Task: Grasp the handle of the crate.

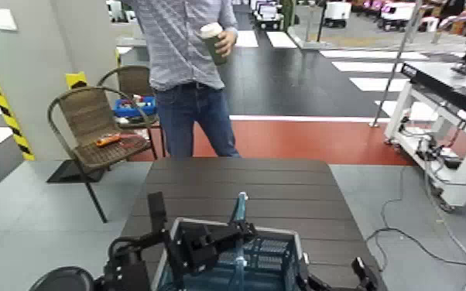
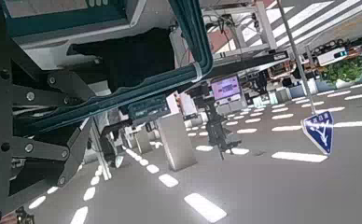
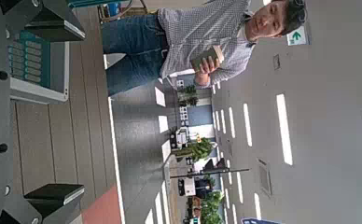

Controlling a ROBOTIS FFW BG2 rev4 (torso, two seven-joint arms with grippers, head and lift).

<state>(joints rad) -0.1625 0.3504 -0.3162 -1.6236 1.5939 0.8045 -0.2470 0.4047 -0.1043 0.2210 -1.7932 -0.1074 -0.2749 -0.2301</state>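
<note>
Nearest the head camera, the left gripper [image 1: 232, 232] reaches over the crate [image 1: 271, 263] at the near edge of the dark desk [image 1: 282, 193], and its fingers appear pressed onto the handle [image 1: 240, 213], which stands upright across the crate's middle; the left wrist view shows the teal bar [image 2: 193, 42] running right against that gripper. To do this well, I judge the grip should stay centred on the bail and square to it, so it cannot twist out. The right gripper [image 1: 364, 275] waits beside the crate, fingers [image 3: 53, 198] spread, while beyond the desk a person [image 1: 190, 70] holding a cup [image 1: 214, 40] and a chair [image 1: 97, 128] stand well clear.
</note>
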